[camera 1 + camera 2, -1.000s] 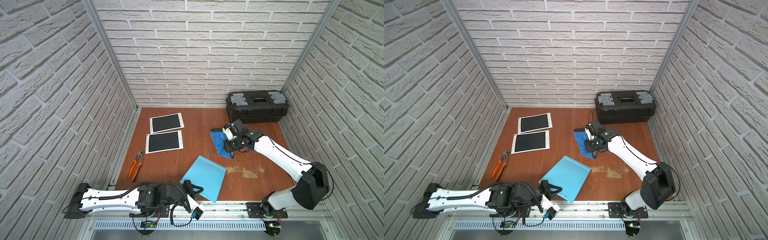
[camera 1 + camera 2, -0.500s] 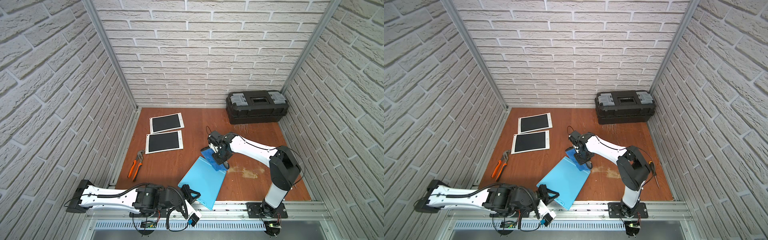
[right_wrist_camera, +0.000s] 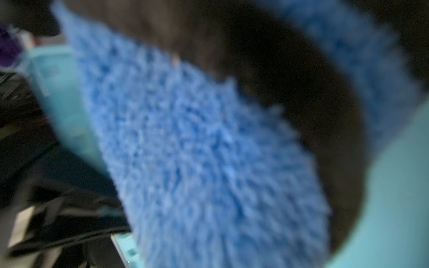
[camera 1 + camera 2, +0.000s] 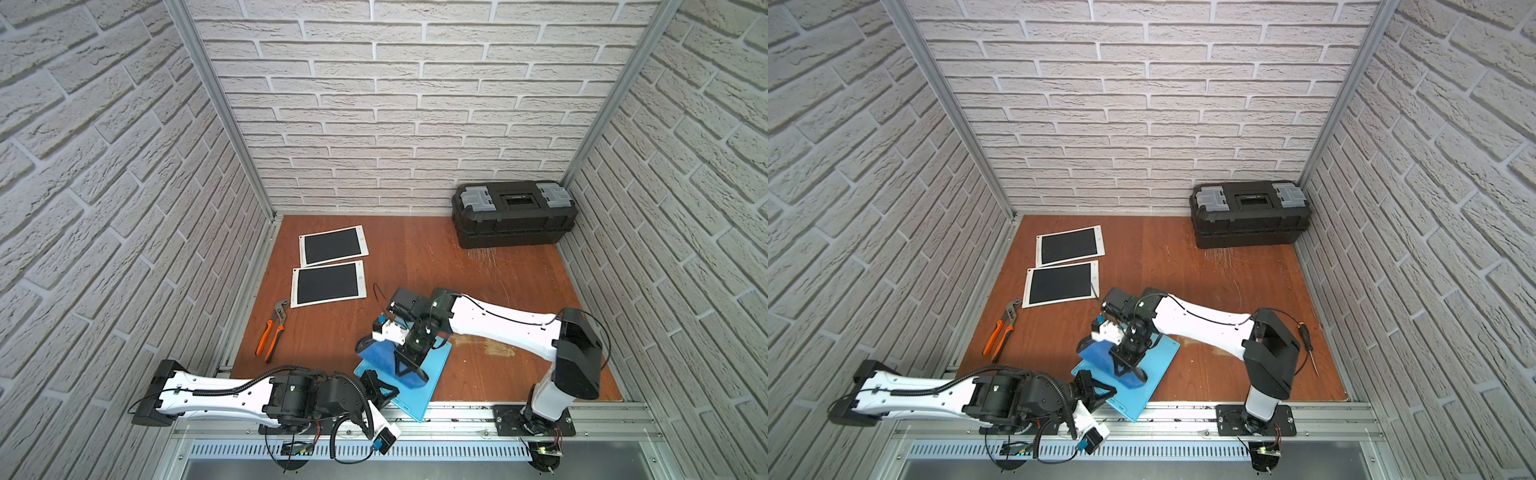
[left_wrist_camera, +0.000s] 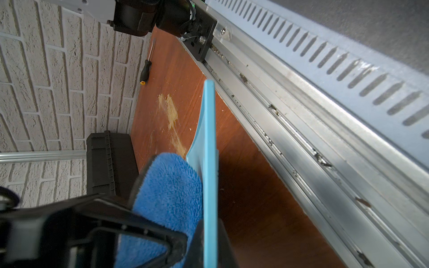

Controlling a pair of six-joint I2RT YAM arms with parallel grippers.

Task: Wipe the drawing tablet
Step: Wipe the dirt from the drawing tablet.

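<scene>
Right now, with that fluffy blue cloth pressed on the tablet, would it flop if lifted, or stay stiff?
Probably floppy: the blue cloth bunches and folds where the right hand pinches it. Likely light, since its pile looks fluffy in the left wrist view. It should drag rather than slip on the light-blue drawing tablet.

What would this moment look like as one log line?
step: wipe | left fingers: shut on light-blue tablet edge | right fingers: shut on blue cloth, on tablet
</scene>
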